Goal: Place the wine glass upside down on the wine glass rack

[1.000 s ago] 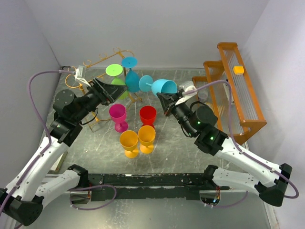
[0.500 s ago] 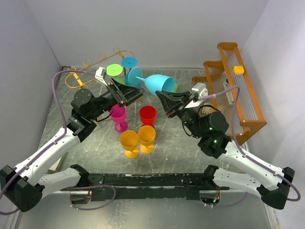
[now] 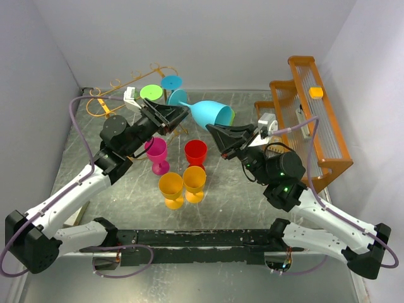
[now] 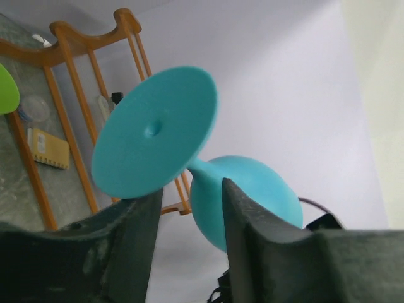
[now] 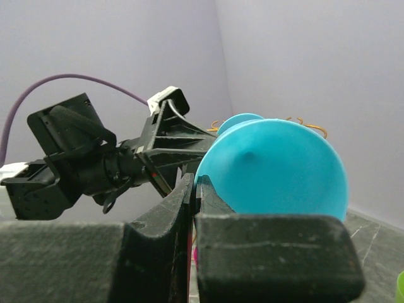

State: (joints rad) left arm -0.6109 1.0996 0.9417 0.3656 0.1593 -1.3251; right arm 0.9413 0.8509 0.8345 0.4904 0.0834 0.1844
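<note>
A cyan wine glass [image 3: 210, 113] hangs on its side in mid-air, foot pointing left. My right gripper [image 3: 213, 129] is shut on its rim; in the right wrist view the bowl [image 5: 278, 167] fills the space right of the shut gripper [image 5: 197, 180]. My left gripper [image 3: 178, 115] is open at the foot end. In the left wrist view the cyan foot disc [image 4: 154, 132] and stem [image 4: 197, 169] sit just above the left gripper [image 4: 189, 189], whose jaws stand apart. The gold wire wine glass rack [image 3: 123, 84] stands at the back left.
A green glass [image 3: 151, 92] and another cyan glass [image 3: 171, 82] hang on the wire rack. Magenta [image 3: 156, 150], red [image 3: 196, 151] and two yellow glasses [image 3: 171, 188] stand on the table below the arms. A wooden slatted rack [image 3: 310, 120] fills the right side.
The right gripper has raised the cyan glass a little, its foot still pointing left. The left arm has moved right from the rack to the foot end, and its jaws have narrowed.
</note>
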